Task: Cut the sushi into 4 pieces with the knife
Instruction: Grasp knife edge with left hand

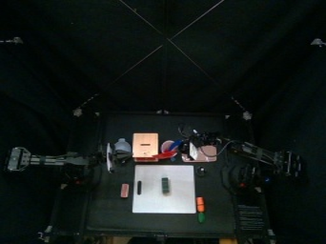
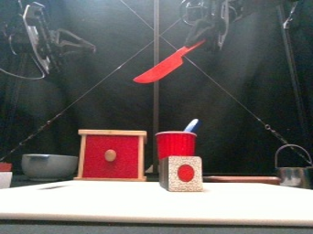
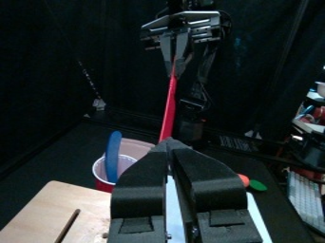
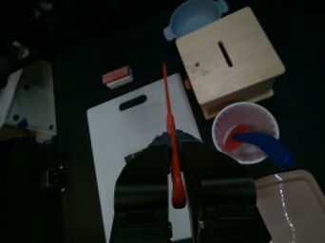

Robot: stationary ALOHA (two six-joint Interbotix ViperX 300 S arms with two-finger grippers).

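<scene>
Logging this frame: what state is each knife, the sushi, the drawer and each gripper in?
red knife, held aloft by the right gripper.
blue knife, standing in the red cup.
sushi roll, uncut, lying on the white board.
red drawer front, shut.
left gripper, shut, empty.

The wooden box (image 4: pixel 229 57) looks matt, the red knife (image 2: pixel 169 64) glossy plastic.

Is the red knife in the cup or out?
Out: right gripper holds red knife aloft; only the blue knife is in the red cup.
</scene>
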